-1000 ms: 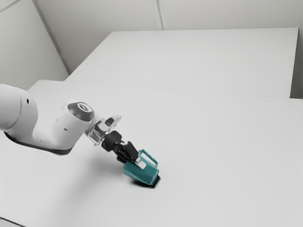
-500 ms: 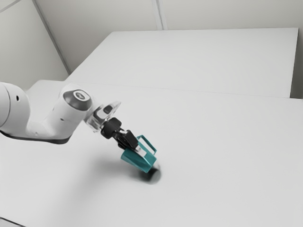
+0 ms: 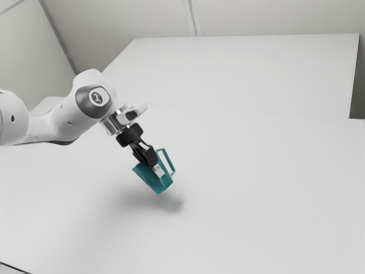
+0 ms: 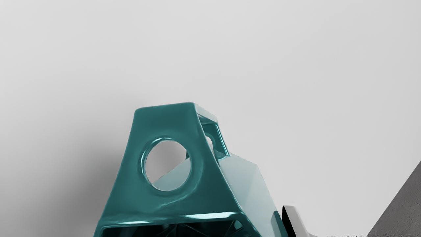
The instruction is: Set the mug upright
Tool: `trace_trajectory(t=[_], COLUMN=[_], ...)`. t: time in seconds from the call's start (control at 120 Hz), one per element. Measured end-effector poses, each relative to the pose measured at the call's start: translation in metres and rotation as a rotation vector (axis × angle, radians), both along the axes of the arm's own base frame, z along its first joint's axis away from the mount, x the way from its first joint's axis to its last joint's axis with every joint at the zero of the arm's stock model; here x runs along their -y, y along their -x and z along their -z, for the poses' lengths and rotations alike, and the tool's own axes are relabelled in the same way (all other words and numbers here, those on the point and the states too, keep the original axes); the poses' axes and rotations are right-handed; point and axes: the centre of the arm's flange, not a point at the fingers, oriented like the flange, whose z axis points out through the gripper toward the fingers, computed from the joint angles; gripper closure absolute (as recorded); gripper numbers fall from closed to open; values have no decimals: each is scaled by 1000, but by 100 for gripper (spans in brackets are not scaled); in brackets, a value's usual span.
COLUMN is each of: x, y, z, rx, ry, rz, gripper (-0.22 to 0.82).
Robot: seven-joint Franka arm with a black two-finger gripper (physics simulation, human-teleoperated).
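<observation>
We hold the mug [image 3: 150, 178] in our gripper [image 3: 157, 169], its two fingers closed on the body and kept apart by the mug's width. The mug hangs above the table [image 3: 256, 182], tilted, with its handle [image 3: 170, 162] toward the exterior view's right. Its shadow [image 3: 171, 203] lies apart below. In the wrist view, one fingertip [image 4: 293, 219] stands beside the mug's wall.
</observation>
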Motion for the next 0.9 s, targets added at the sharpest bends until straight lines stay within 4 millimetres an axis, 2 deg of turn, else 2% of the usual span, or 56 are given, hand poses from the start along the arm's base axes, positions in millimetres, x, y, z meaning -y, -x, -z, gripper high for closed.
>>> trace_trajectory(t=[0.267, 0.758, 0.9], x=[-4, -9, -7], y=[-9, -24, -29], z=[-12, 2, 0], rx=[34, 111, 155], ry=[-158, -362, -405], rz=[41, 64, 69], gripper=[77, 78, 78])
